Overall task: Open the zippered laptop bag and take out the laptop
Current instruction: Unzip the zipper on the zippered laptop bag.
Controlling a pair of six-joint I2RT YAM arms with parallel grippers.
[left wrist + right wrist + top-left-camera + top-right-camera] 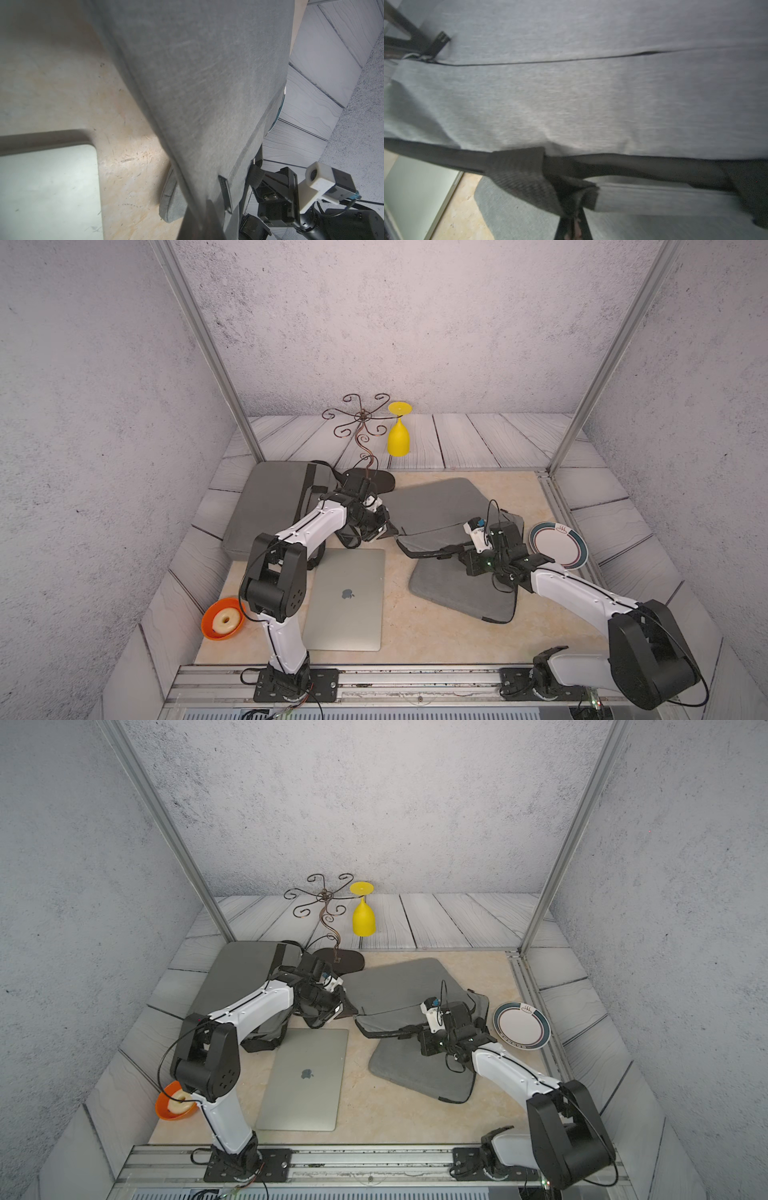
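In both top views the laptop [348, 601] [305, 1079] lies flat and closed on the table [415, 635] [374, 1115] near the front, out of the bag and apart from both grippers. The grey bag [436, 504] [397, 986] sits just to its right, with the near edge lifted. The left gripper [390, 531] [348, 1011] is clamped on the bag's left corner. The right gripper [455, 551] [415, 1031] is closed on the black handle [424, 549] [384, 1031] along that edge. A grey pad [461, 589] [419, 1069] lies underneath; it may be the bag's lower half, but I cannot tell.

In the left wrist view, the bag's fabric [207, 83] hangs raised over the table [124, 145], beside a corner of the laptop [47, 187]. The left gripper [203, 212], blurred, is pinched tight on the cloth.

In the right wrist view, the right gripper [573, 228] has its jaws closed hard on the handle [519, 172]. The laptop's edge [415, 197] shows below it.
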